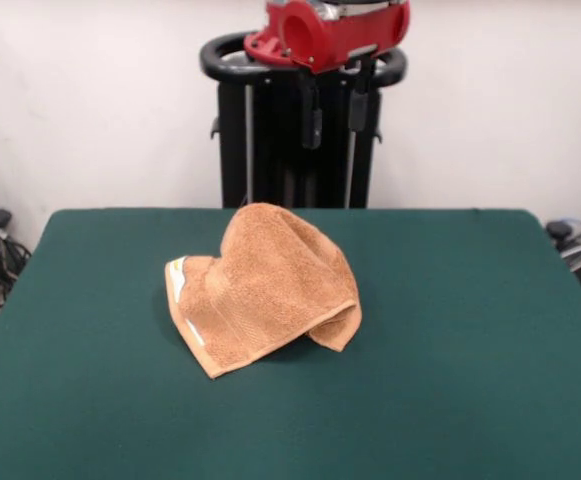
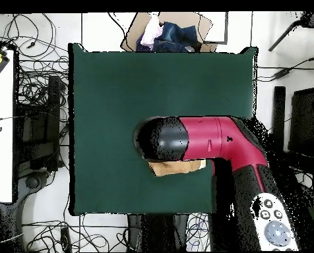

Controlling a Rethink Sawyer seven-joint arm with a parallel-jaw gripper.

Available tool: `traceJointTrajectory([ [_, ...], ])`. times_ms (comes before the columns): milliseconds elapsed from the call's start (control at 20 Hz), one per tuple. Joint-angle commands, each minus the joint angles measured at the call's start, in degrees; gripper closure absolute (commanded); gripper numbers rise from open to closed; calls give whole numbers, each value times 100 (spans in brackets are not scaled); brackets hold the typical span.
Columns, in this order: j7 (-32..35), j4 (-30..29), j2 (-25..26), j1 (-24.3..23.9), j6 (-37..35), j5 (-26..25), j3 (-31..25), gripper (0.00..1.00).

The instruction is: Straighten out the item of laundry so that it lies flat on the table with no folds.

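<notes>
The orange-tan towel (image 1: pixel 265 290) lies bunched and folded over itself near the middle of the dark green table (image 1: pixel 470 350). One fold humps up at the back, and a small white tag (image 1: pixel 177 272) shows on its left edge. My gripper (image 1: pixel 335 115) hangs high above the towel at the top of the front view, its two black fingers (image 1: pixel 312 125) apart and empty. In the overhead view the red and black arm (image 2: pixel 206 138) covers most of the towel, so only a tan strip (image 2: pixel 176 168) shows on the table (image 2: pixel 107 99). The gripper is hidden there.
The black pedestal (image 1: pixel 290 150) stands behind the table's far edge. In the overhead view a cardboard box with clothes (image 2: pixel 166 33) sits beyond the table's top edge. Cables (image 2: pixel 34 85) and a white bench (image 2: pixel 1 118) lie to the left.
</notes>
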State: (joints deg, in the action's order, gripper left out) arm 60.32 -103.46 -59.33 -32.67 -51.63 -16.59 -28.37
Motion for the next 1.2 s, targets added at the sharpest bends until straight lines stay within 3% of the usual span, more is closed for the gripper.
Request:
traceJointTrajectory([
  [50,1259,63,-40,179,-248,263,336,0],
  [400,1573,241,-13,398,-354,211,625,0],
  [650,2515,705,227,805,-581,168,1141,0],
  [900,3389,959,332,1096,-616,467,1636,0],
  [1200,4963,1420,612,1545,-534,496,2462,0],
])
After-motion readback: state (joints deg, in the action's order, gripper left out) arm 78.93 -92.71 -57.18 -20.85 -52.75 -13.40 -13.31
